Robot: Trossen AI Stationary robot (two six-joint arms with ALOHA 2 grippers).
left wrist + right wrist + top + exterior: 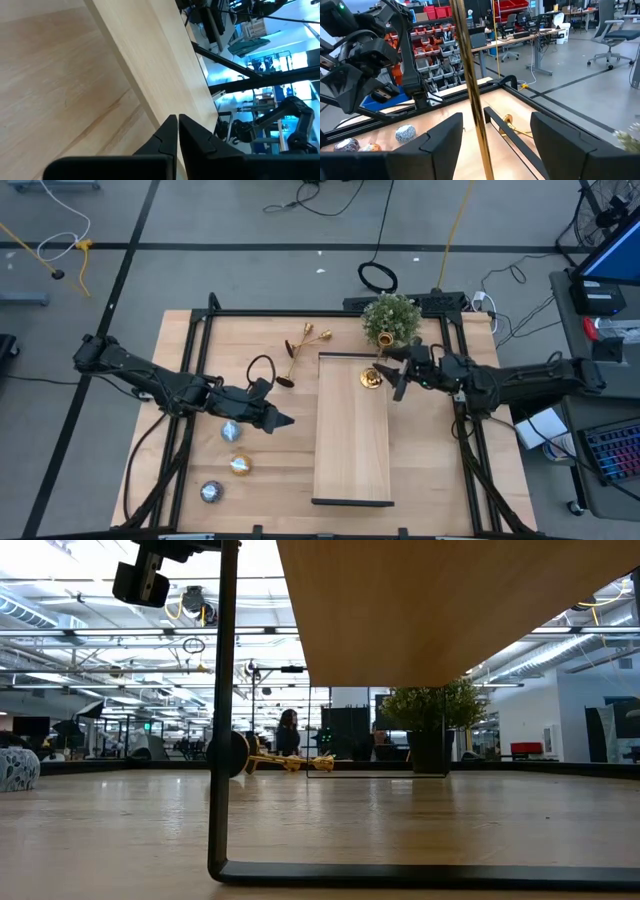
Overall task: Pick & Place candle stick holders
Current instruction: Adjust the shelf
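One gold candle stick holder [371, 378] stands upright on its round base at the far end of the raised wooden shelf [350, 450]. Its slim stem [476, 105] rises between the two fingers of my open right gripper [391, 377], which stand on either side of it with a gap. Two more gold holders [305, 340] lie on their sides on the table left of the shelf, also in the low view [285, 762]. My left gripper [283, 419] hangs shut over the table just left of the shelf, holding nothing [177, 135].
A green potted plant [390, 320] stands just beyond the shelf's far right corner, close to my right gripper. Three speckled balls [230, 430] [240, 465] [211, 492] sit at the near left. The shelf's black frame leg [222, 710] stands at its near left corner.
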